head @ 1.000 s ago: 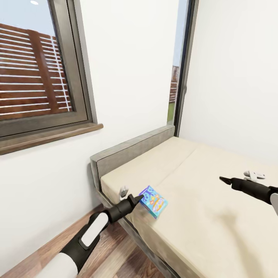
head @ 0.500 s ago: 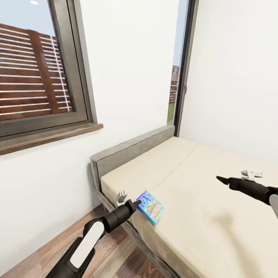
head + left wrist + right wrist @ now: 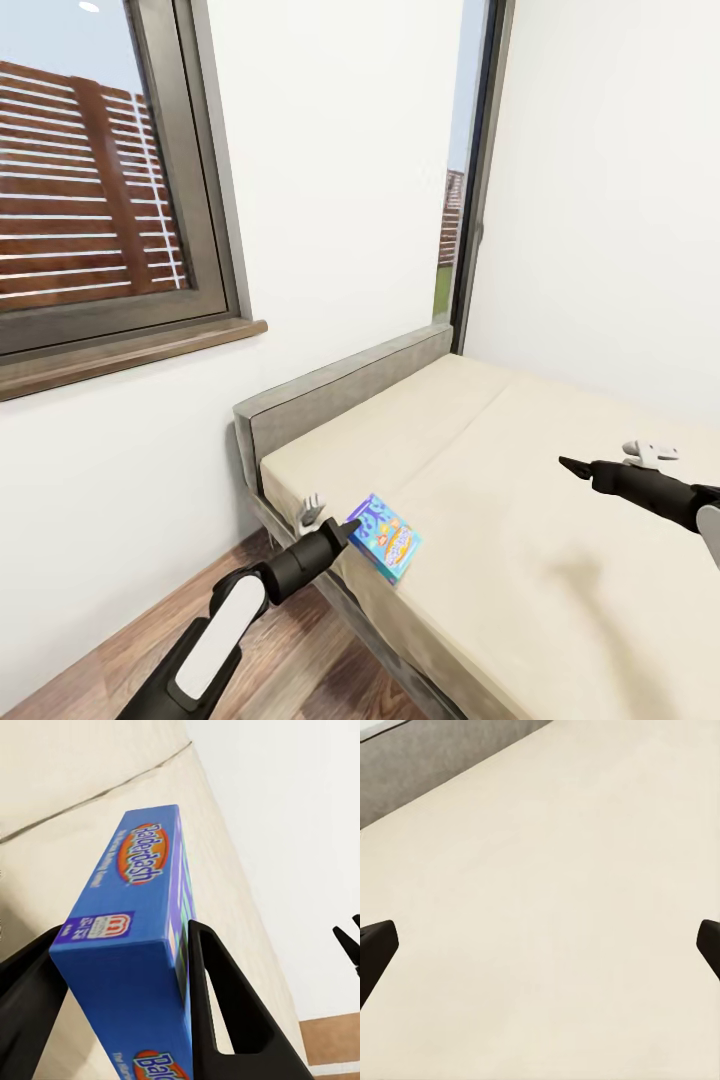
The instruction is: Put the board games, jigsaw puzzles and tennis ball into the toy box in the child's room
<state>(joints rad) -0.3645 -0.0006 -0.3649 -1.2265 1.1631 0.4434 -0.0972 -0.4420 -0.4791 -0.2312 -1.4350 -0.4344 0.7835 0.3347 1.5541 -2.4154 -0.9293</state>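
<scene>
Beige bed [image 3: 520,500]: left gripper [image 3: 352,522] clamps a board game [image 3: 386,537] at seven o'clock; right gripper [image 3: 566,463] spread empty at three. Boxing it remains.

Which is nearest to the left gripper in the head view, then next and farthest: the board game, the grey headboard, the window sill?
1. Board game: between the left gripper's fingers, at the bed's near edge.
2. Grey headboard: behind it, along the wall.
3. Window sill: higher, far left.

Left gripper [image 3: 352,527] clamped, arm low; right gripper [image 3: 566,464] spread wide, arm outstretched.
</scene>
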